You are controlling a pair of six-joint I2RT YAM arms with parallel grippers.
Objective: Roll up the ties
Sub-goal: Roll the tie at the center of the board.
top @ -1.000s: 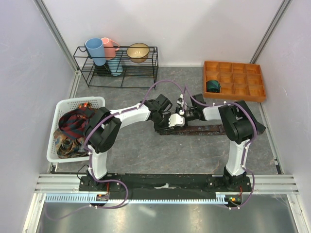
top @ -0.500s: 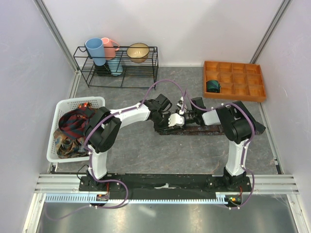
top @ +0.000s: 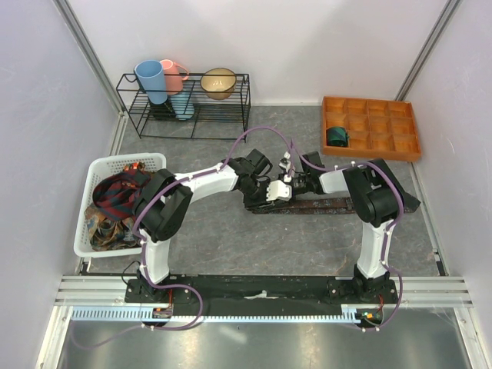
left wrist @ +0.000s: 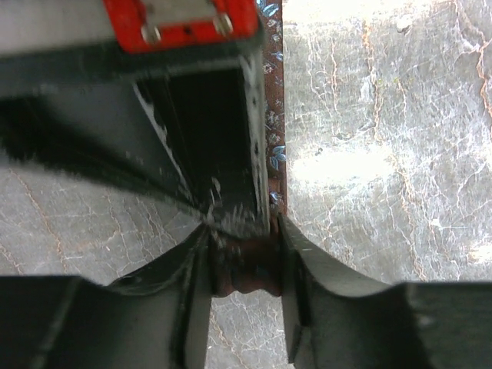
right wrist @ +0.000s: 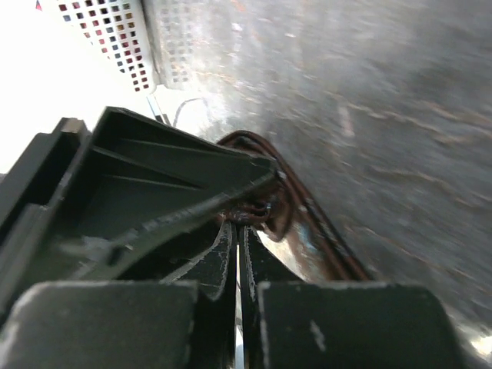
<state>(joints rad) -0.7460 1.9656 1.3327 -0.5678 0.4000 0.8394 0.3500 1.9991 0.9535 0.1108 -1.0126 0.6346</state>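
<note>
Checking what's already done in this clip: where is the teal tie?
In the top view, the teal tie sits bundled in the orange divided tray at the table's far right, in the tray's leftmost column of compartments.

The left arm and right arm are spanning the middle of the bench, and the left gripper and right gripper are crowding together at the left end of the tie, leaving no gap to pass between them. The rack is blocking the far left corner, the basket is taking up the left edge, and the tray is filling the far right corner. Bare bench is lying open in front of the tie towards the near edge and at the back between rack and tray.
</note>
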